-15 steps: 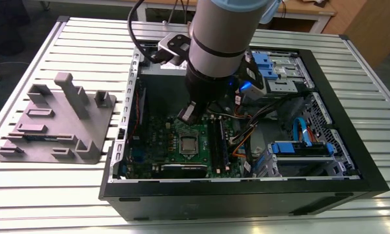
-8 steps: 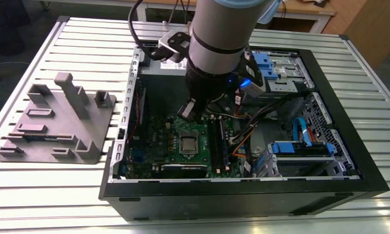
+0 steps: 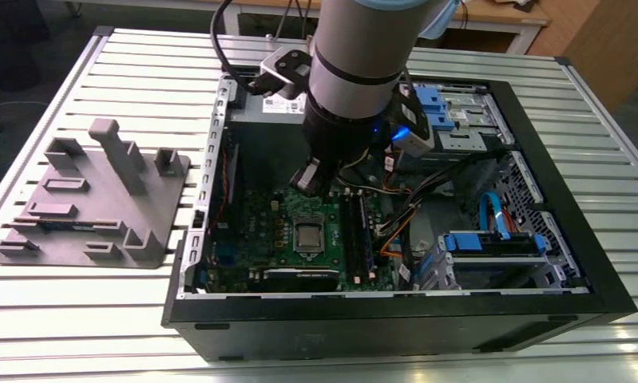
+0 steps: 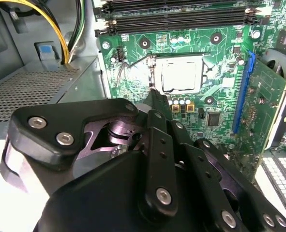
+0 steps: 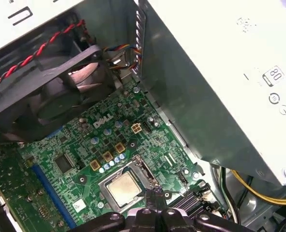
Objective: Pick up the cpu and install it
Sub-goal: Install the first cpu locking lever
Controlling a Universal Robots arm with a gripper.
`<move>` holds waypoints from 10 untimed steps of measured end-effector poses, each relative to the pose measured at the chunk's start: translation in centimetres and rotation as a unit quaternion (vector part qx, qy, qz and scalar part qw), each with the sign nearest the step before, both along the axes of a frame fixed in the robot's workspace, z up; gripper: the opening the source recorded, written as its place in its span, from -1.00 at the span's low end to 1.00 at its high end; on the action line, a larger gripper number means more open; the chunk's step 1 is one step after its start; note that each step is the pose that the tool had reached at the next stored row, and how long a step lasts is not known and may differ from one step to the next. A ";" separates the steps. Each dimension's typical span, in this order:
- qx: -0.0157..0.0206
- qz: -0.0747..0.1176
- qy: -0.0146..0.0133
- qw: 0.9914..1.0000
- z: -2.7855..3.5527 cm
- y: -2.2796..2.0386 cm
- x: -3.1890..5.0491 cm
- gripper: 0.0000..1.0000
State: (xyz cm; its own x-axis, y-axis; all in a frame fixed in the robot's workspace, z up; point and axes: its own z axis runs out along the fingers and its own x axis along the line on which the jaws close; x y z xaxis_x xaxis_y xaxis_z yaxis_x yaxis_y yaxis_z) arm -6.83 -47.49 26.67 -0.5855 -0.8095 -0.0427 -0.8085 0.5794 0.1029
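Observation:
The cpu [image 3: 309, 236], a small square chip with a silvery top, lies flat in the socket on the green motherboard [image 3: 265, 231] inside the open computer case [image 3: 574, 295]. It also shows in both wrist views [image 4: 181, 73] [image 5: 122, 187]. My gripper [image 3: 303, 185] hangs inside the case just above the board, beside the socket's edge and clear of the chip. Its black fingertips [image 4: 155, 95] [image 5: 152, 195] are drawn together with nothing between them.
Long black memory sticks [image 3: 356, 239] run beside the socket. A fan [image 5: 51, 96] and the grey power supply box [image 5: 220, 72] flank the board. Cables [image 3: 404, 215] and blue drive brackets [image 3: 489, 243] crowd the exterior view's right. A grey fixture tray [image 3: 95, 199] sits left of the case.

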 end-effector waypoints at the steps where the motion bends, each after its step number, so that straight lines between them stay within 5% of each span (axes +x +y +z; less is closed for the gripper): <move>1: 0.000 -0.004 0.000 1.000 0.01 0.00 0.00 -0.80; 10: 0.000 -0.017 0.000 1.000 0.00 0.00 0.00 -0.80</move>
